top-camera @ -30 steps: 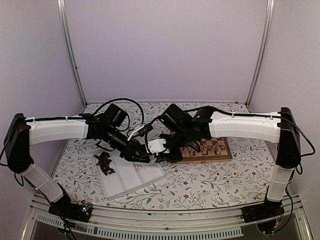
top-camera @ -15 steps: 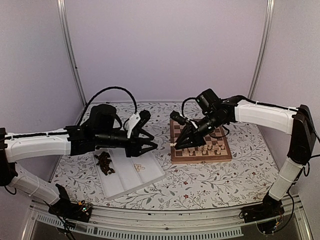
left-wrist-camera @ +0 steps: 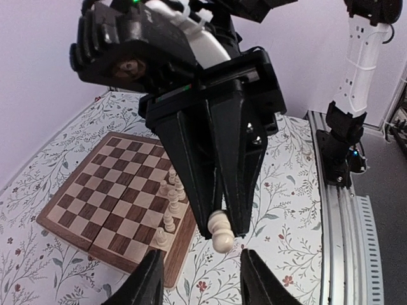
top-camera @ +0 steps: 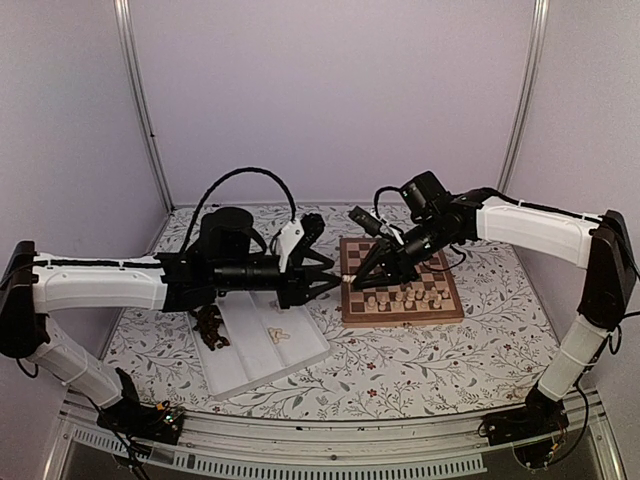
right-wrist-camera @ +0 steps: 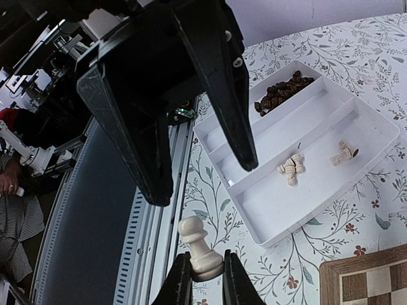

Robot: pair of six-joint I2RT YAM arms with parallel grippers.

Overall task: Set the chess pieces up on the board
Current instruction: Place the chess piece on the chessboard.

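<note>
Floral cloth [top-camera: 420,360]; rt claw [right-wrist-camera: 205,272], cream pawn [right-wrist-camera: 198,244]

Right hand [right-wrist-camera: 202,273]: the two fingertips enter at the bottom centre of the frame and are closed on the base of a cream pawn [right-wrist-camera: 196,244]. The pawn leans slightly left, its head up.

Left hand [right-wrist-camera: 205,180]: two large black fingers reach down from the top of the frame, spread apart, with nothing between them. Their tips hang above the pawn.

White three-compartment tray [right-wrist-camera: 267,232]: right of centre on the floral tabletop [right-wrist-camera: 210,190].
- Uppermost compartment: heap of dark brown pieces [right-wrist-camera: 278,94].
- Lowest compartment: a few cream pieces [right-wrist-camera: 290,168], lying on their sides.

Chessboard [right-wrist-camera: 372,279]: one corner shows at the lower right.
</note>
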